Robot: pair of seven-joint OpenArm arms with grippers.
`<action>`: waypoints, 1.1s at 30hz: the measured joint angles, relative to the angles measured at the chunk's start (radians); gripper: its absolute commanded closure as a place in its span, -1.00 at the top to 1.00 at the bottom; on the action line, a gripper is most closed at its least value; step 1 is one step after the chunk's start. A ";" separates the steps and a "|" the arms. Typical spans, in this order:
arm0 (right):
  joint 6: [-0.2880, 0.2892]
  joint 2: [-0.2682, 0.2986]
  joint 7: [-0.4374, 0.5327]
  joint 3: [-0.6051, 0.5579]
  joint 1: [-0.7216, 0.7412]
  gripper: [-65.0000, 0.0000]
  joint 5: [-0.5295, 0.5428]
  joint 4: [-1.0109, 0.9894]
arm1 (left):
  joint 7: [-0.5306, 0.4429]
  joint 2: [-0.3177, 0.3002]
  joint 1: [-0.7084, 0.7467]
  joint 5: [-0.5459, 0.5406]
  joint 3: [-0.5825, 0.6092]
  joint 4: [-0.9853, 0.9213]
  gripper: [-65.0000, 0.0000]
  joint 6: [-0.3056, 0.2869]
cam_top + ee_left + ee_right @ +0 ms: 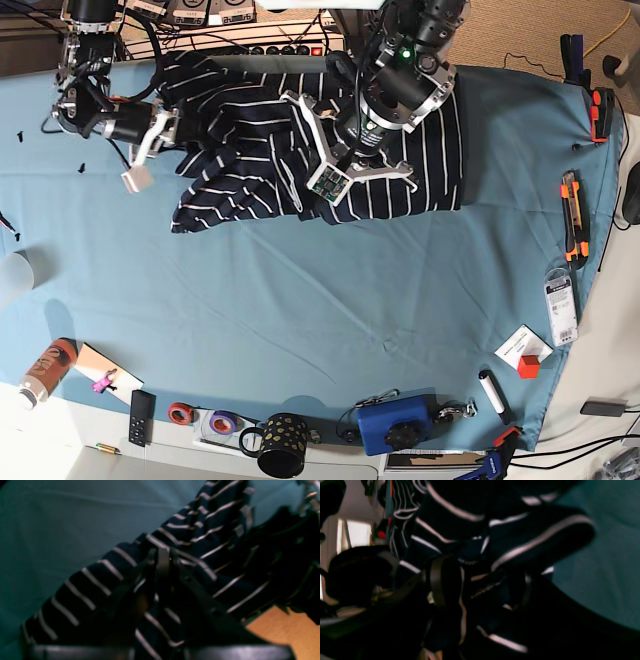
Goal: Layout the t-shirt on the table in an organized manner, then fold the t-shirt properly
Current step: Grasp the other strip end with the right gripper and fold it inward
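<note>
Shirt [300,150] bunched at top centre of the table [300,300], mid-layout.
Left gripper [162,557] pinches a fold to pull it flat; right gripper [160,130], upper left, stands wide apart around the cloth's edge.

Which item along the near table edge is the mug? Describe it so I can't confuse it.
Start at the teal table and follow its near edge to the middle. The mug stands there, left of the blue box. Unlike the tape rolls beside it, it is black with pale dots.

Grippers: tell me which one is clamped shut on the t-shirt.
The left gripper: its jaws are pinched together on a fold of the t-shirt. The right gripper has its jaws wide apart, with striped cloth between them.
</note>
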 measured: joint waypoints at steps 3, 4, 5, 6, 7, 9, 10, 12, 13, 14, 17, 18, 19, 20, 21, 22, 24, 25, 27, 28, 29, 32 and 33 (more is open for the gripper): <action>0.043 -0.006 0.020 -0.093 0.014 0.02 -0.025 0.002 | -0.006 0.000 0.000 -0.019 0.000 0.000 -0.96 0.000; 0.055 -0.008 0.023 -0.113 0.020 -0.06 -0.041 0.006 | -0.006 0.000 0.000 -0.018 0.000 0.000 -0.96 0.000; 0.055 -0.011 0.026 -0.128 0.029 -0.23 -0.060 0.006 | -0.006 0.000 0.000 -0.018 0.000 0.000 -0.96 0.000; 0.052 -0.013 0.028 -0.138 0.040 -0.44 -0.084 0.006 | -0.006 0.000 0.000 -0.018 0.000 0.000 -0.96 0.000; 0.051 -0.014 0.023 -0.140 0.050 -0.66 -0.103 0.006 | -0.006 0.000 0.000 -0.018 0.000 0.000 -0.96 0.000; 0.051 -0.018 0.004 -0.136 0.071 -1.00 -0.127 0.004 | -0.006 0.000 0.000 -0.018 0.000 0.000 -0.96 0.000; 0.052 -0.023 -0.013 -0.129 0.082 -1.00 -0.137 0.004 | -0.006 0.000 0.000 -0.018 0.000 0.000 -0.96 0.000; 0.055 -0.033 -0.024 -0.104 0.113 -1.00 -0.174 0.003 | -0.006 0.000 0.000 -0.018 0.000 0.000 -0.96 0.000; 0.058 -0.038 -0.007 -0.088 0.132 -1.00 -0.212 0.000 | -0.006 0.000 0.000 -0.018 0.000 0.000 -0.96 0.000; 0.060 -0.044 0.023 -0.064 0.154 -1.00 -0.269 -0.001 | -0.006 0.000 0.000 -0.018 0.000 0.000 -0.96 0.000; 0.053 -0.045 0.119 0.041 0.225 -1.00 -0.492 -0.008 | -0.006 0.000 0.000 -0.018 0.000 0.000 -0.96 0.000; 0.051 -0.043 0.137 0.080 0.246 -1.00 -0.576 -0.008 | -0.006 0.000 0.000 -0.018 0.000 0.000 -0.96 0.000; 0.043 -0.039 0.153 0.113 0.268 -1.00 -0.654 -0.009 | -0.005 0.000 0.000 -0.018 0.000 0.000 -0.96 0.000; 0.035 -0.031 0.155 0.142 0.288 -1.00 -0.723 -0.012 | -0.006 0.000 0.000 -0.019 0.000 0.000 -0.96 0.000; 0.029 -0.026 0.155 0.166 0.309 -1.00 -0.780 -0.014 | -0.006 0.000 0.000 -0.018 0.000 0.000 -0.96 0.000; 0.028 -0.016 0.154 0.180 0.325 -1.00 -0.815 -0.016 | -0.006 0.000 0.000 -0.018 0.000 0.000 -0.96 0.000; 0.018 0.010 0.149 0.182 0.351 -1.00 -0.828 -0.018 | -0.006 0.000 0.000 -0.018 0.000 0.000 -0.96 0.000; 0.010 0.020 0.150 0.182 0.362 -1.00 -0.830 -0.018 | -0.006 0.000 0.000 -0.019 0.000 0.000 -0.96 0.000; -0.005 0.040 0.152 0.180 0.380 -1.00 -0.846 -0.018 | -0.006 0.000 0.000 -0.018 0.000 0.000 -0.96 0.000; -0.016 0.053 0.153 0.180 0.386 -1.00 -0.855 -0.018 | -0.006 0.000 0.000 -0.018 0.000 0.000 -0.96 0.000; -0.030 0.063 0.153 0.180 0.389 -1.00 -0.868 -0.018 | -0.006 0.000 0.000 -0.018 0.000 0.000 -0.96 0.000; -0.040 0.080 0.148 0.180 0.390 -1.00 -0.871 -0.018 | -0.006 0.000 0.003 -0.018 0.000 0.000 -0.96 0.000; -0.040 0.079 0.145 0.180 0.390 -1.00 -0.871 -0.018 | -0.006 0.000 0.006 -0.018 0.000 0.000 -0.96 0.000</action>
